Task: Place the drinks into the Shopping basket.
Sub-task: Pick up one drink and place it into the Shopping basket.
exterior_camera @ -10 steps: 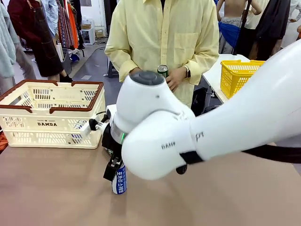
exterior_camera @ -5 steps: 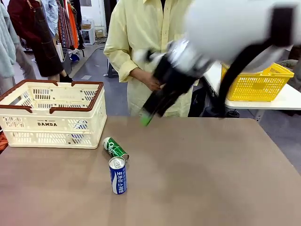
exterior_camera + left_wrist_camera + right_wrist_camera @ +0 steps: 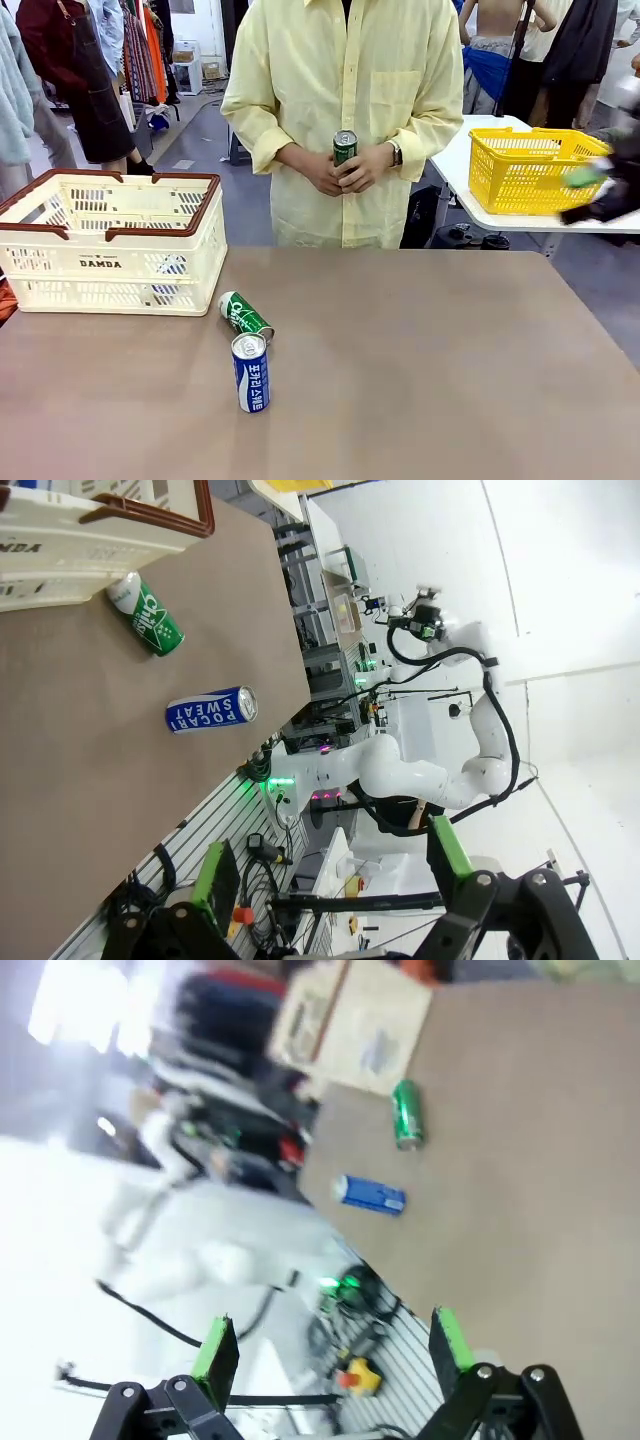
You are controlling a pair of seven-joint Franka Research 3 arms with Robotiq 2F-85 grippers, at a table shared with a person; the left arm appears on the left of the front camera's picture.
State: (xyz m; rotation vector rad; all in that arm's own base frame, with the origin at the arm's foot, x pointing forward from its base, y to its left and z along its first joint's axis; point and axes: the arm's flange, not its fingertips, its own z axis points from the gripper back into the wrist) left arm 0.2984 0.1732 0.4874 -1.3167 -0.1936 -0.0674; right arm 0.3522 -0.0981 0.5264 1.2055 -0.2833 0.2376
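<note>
Cans all outside Shopping basket (image 3: 110, 262): blue can (image 3: 250, 373) upright, green can (image 3: 245, 316) lying beside it near the basket, second green can (image 3: 345, 147) in person's hands (image 3: 365, 168). Left gripper (image 3: 330, 865), right gripper (image 3: 332, 1345) both spread, empty. Step looks like a retreat; right arm is moving up and away from the cans on the table (image 3: 450, 380).

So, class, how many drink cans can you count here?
3: blue can standing on the table, green can lying just behind it, second green can in the person's hands.

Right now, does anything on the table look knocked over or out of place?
Yes: one green can lies on its side near the basket, by the upright blue can. Nothing looks spilled.
</note>
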